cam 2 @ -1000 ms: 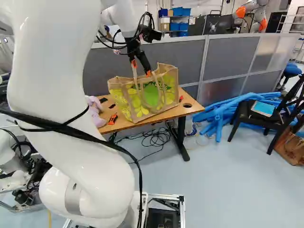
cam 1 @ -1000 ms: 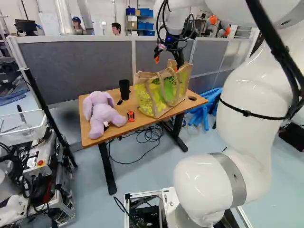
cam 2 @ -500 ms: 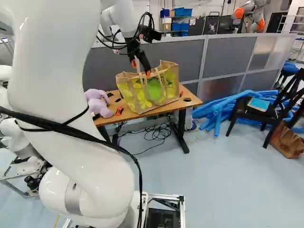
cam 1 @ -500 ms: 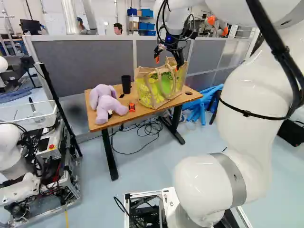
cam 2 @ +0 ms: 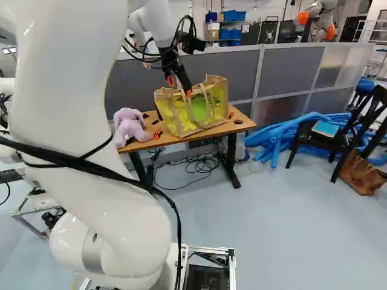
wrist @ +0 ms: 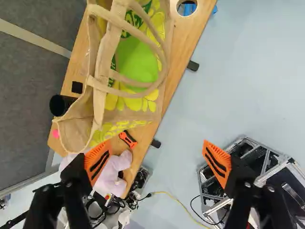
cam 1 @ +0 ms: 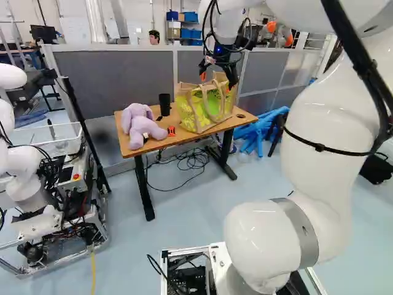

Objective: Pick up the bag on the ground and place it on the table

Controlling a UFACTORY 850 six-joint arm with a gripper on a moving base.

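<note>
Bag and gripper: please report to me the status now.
Gripper: jaws open, nothing held. Bag: upright on the table. Black cup and purple plush toy near it; nothing seems in the way.

A lilac plush toy (cam 1: pixel 140 126) slumps near an orange tool (cam 1: pixel 171 131) and a black cup (cam 1: pixel 164 104), a grey partition (cam 1: pixel 116 80) behind them. Blue tubes (cam 2: pixel 281 136) lie beside a black chair (cam 2: pixel 331 142) bearing a flat blue item (cam 2: pixel 325 128), while another robot (cam 1: pixel 23 166) stands at the left of the left base view.
</note>
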